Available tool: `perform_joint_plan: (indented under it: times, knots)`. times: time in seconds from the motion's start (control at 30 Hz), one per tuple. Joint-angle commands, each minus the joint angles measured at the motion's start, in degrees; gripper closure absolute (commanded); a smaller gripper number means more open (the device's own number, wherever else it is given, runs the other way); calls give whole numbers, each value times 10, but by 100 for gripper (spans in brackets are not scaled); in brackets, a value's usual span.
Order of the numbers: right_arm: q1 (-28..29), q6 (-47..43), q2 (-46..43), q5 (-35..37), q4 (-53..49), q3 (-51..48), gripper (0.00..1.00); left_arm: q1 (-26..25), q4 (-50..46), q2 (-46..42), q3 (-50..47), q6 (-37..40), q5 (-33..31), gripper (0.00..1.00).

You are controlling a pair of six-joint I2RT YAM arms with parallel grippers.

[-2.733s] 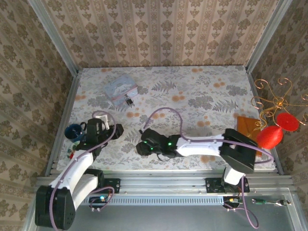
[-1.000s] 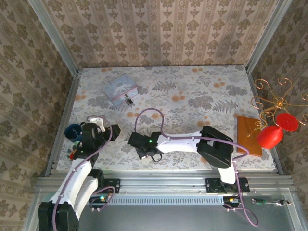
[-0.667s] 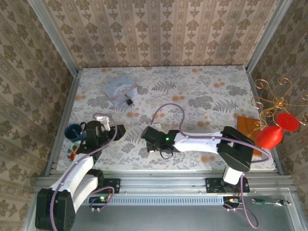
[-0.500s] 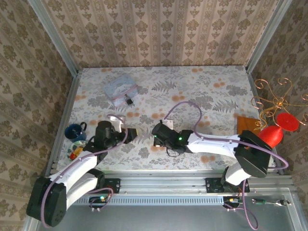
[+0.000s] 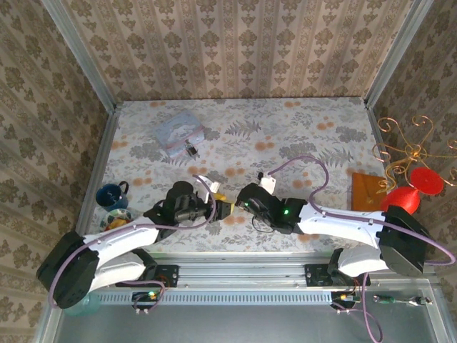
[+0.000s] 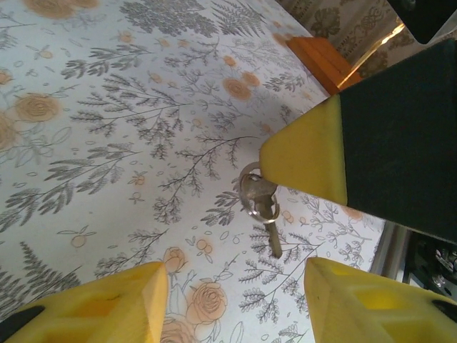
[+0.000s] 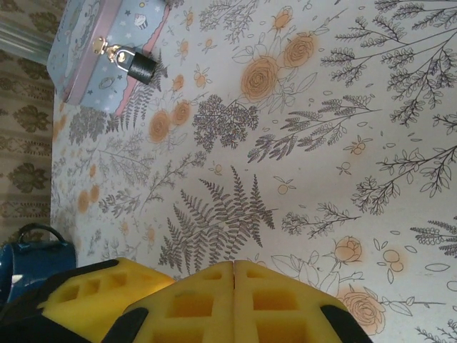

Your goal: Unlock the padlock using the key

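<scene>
Just above the floral desk [image 5: 321, 128], well apart from the pale blue tin [image 7: 89, 39] whose clasp carries the padlock [image 7: 137, 67], the left pincer [image 6: 234, 275] stands released facing the right pincer [image 7: 234, 270], clenched on the ring of the small key [image 6: 259, 205].

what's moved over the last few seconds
The left gripper swung right from beside the blue cup to face the right gripper, which drifted right, shut on the key. The tin, padlock and cup stayed put.
</scene>
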Motion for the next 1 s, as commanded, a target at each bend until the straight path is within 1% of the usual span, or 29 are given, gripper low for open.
perform_joint_plan:
  times: [0.0,0.17,0.47,0.57,0.73,0.97]
  knots:
    - [9,41,-5,43,-10,12,100,-15,29,17,28,14,-5,47]
    - [10,45,-8,42,-3,11,100,-24,22,38,44,17,1,54]
    - [14,54,-7,38,3,12,100,-25,21,65,56,21,25,61]
    - [14,54,-6,37,3,12,100,-24,20,66,57,23,28,65]
    - [15,59,-4,39,3,11,100,-24,19,66,59,26,33,75]
    - [15,72,1,40,-19,16,100,-24,19,65,60,28,28,97]
